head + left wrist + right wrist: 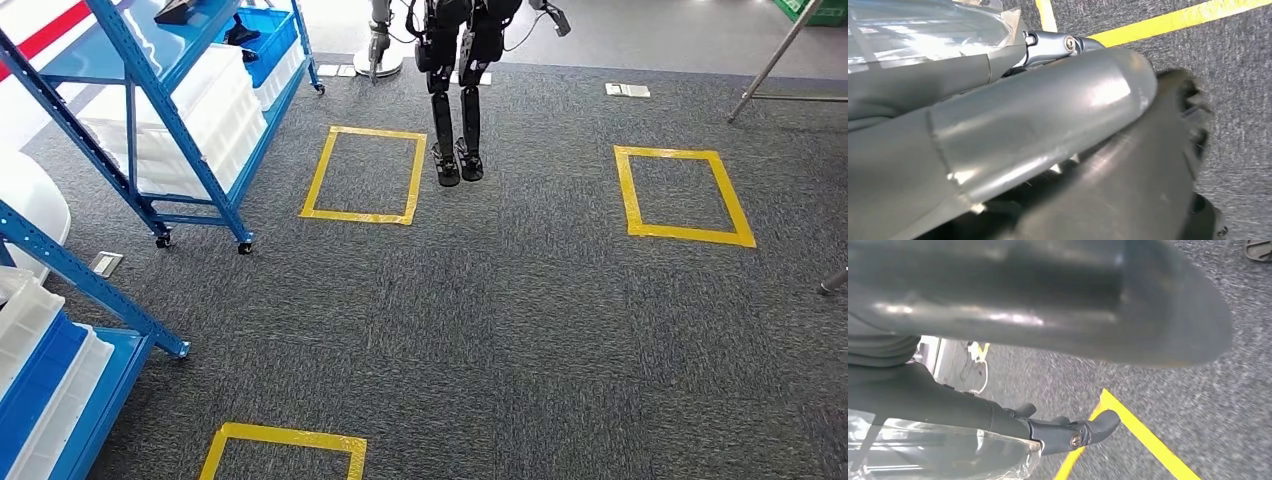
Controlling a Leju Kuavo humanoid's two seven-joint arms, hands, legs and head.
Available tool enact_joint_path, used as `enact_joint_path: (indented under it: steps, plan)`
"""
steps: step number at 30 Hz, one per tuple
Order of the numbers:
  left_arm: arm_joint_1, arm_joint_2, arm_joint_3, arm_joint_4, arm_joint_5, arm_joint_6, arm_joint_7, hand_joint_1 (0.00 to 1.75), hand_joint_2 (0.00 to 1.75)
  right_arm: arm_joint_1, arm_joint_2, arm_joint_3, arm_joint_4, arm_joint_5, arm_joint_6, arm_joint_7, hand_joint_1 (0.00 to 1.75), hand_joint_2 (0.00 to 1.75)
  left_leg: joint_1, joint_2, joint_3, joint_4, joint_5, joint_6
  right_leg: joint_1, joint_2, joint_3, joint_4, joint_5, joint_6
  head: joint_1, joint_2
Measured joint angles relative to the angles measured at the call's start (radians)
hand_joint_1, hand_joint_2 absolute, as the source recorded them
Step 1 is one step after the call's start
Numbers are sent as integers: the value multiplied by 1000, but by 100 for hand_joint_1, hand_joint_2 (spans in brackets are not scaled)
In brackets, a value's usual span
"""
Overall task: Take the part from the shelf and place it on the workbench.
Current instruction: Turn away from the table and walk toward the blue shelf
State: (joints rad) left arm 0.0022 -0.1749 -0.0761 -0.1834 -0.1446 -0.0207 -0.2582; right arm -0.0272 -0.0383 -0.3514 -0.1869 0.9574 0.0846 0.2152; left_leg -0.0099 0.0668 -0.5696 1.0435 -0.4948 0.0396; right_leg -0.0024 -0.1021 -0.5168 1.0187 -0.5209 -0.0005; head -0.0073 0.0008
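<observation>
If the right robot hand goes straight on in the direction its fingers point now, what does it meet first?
Most likely the grey carpet floor, at or close to the yellow tape line. The right robot hand hangs downward and its way looks free until there, though depth is unclear.

Grey carpet (520, 320) is lying underfoot, yellow tape squares (363, 175) marking it, blue racks (150, 120) standing alongside.

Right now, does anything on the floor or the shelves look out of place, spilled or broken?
Nothing looks spilled or broken. One oddity: the other robot beside the far yellow square has its toes pointing down, as if it hangs rather than stands. The white bins on the shelf sit in neat rows.
</observation>
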Motion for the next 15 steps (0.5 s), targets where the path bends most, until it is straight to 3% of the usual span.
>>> enact_joint_path:
  steps: [1,3,5,7,9,10,11,13,14,15]
  plan:
    - [-1,0,-1,-1,0,0,-1,0,0,-1,1,0,0,0,0,0,0,0,-5,3,3,-13,0,3,1,-10,0,0,-1,2,0,0]
    - [0,0,-6,-1,0,1,-1,0,0,-4,3,-1,0,-1,0,0,0,0,-4,-21,4,-23,9,10,2,-22,2,-2,-3,10,0,0]
    - [2,-1,-11,-2,0,1,-1,0,0,-6,5,-2,-1,-1,0,0,0,0,3,-43,11,-42,22,20,0,18,-8,30,-24,14,1,0]
    - [1,-3,-16,-2,0,2,-1,0,0,-1,6,-3,-1,-1,-1,-1,0,0,8,-65,13,-50,30,25,-6,75,-55,133,-75,10,5,0]
    - [0,-4,-19,-2,0,2,-1,0,0,3,4,-4,-1,-1,-1,-1,0,0,9,-91,11,-50,32,26,-12,92,-109,247,-116,14,7,0]
    - [0,-4,-20,-2,0,2,-1,0,0,5,3,-6,-1,-1,-1,-1,0,0,11,-106,12,-49,33,24,-16,94,-119,264,-115,22,7,0]
    - [1,-4,-21,-2,0,2,-1,0,0,5,3,-7,-1,-1,-1,-1,0,0,13,-120,12,-48,33,22,-20,96,-110,243,-99,34,7,0]
    - [2,-4,-23,-2,0,2,-1,0,0,5,3,-8,-1,0,0,-1,0,0,18,-147,12,-42,31,12,-35,120,-54,117,-40,61,7,0]
    - [1,-4,-23,-2,0,2,-1,0,0,6,4,-9,-1,0,1,-1,0,0,17,-160,8,-34,28,4,-38,138,-31,60,-17,67,10,0]
    - [1,-4,-23,-2,0,2,-1,0,0,6,4,-9,0,0,3,-1,0,0,16,-170,3,-28,25,-4,-40,152,-17,22,-4,66,10,0]
